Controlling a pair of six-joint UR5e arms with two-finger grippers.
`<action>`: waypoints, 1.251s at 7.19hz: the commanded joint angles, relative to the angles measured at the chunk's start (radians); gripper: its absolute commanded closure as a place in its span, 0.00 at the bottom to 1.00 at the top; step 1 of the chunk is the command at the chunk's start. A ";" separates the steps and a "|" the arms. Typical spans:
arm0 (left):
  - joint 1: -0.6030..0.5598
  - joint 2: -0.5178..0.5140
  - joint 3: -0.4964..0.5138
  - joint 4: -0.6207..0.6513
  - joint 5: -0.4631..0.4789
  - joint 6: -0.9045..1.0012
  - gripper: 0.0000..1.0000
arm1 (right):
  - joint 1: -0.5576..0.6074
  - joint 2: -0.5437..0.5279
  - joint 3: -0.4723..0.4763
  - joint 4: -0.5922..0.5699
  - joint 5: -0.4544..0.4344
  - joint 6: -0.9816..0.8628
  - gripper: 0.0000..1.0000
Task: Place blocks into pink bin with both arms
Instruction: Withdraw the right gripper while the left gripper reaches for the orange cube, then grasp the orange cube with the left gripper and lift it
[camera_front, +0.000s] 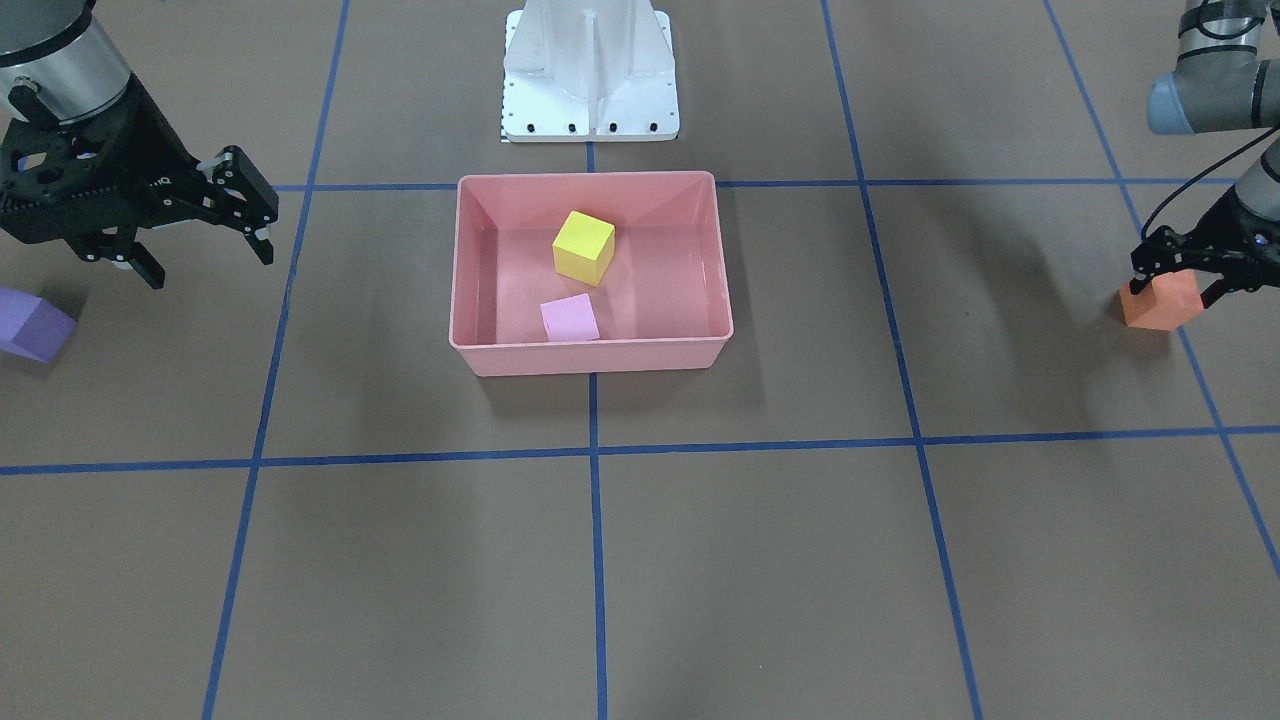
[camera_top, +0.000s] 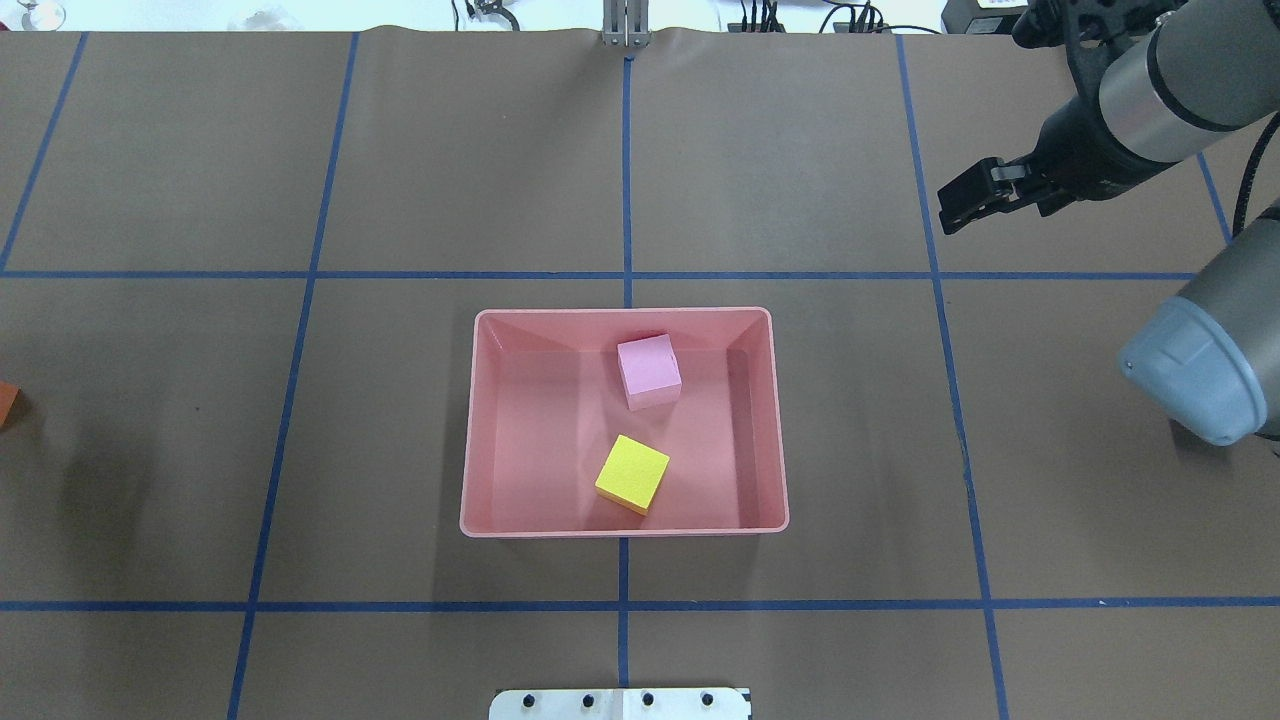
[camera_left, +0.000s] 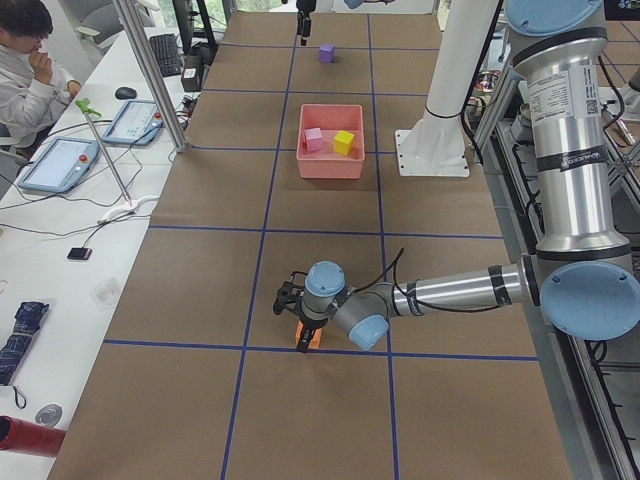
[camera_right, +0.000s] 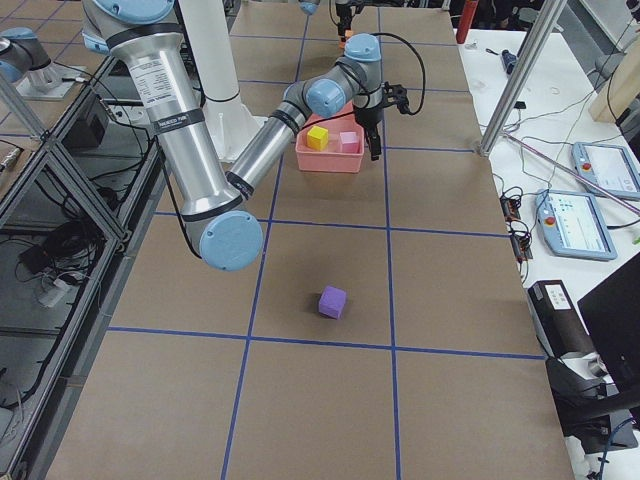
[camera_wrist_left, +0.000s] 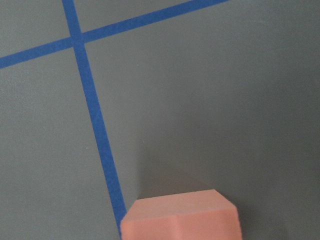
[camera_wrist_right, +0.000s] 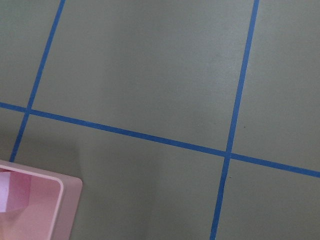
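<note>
The pink bin (camera_front: 600, 358) sits mid-table and holds the yellow-green cube (camera_front: 583, 246) and the light pink cube (camera_front: 570, 318). My left gripper (camera_front: 1178, 285) is low at the table's left end, its fingers open around the orange cube (camera_front: 1160, 305), which rests on the table. The cube fills the bottom of the left wrist view (camera_wrist_left: 180, 217). My right gripper (camera_front: 210, 265) is open and empty, raised above the table. The purple cube (camera_front: 30, 325) lies on the table beyond it, toward the right end. The bin's corner (camera_wrist_right: 35, 205) shows in the right wrist view.
The white pedestal base (camera_front: 590, 70) stands just behind the bin. Blue tape lines grid the brown table. An operator (camera_left: 25, 70) sits at a side desk with tablets and a metal post (camera_left: 150, 70) along the table's far long edge.
</note>
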 joint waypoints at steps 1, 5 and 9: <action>0.004 -0.012 -0.004 -0.001 0.000 0.001 0.66 | 0.068 -0.028 -0.008 0.000 0.048 -0.104 0.00; -0.003 -0.103 -0.239 0.258 -0.083 -0.018 0.80 | 0.264 -0.155 -0.075 0.000 0.153 -0.459 0.00; 0.114 -0.424 -0.598 0.855 -0.072 -0.308 0.80 | 0.402 -0.345 -0.135 0.043 0.203 -0.762 0.00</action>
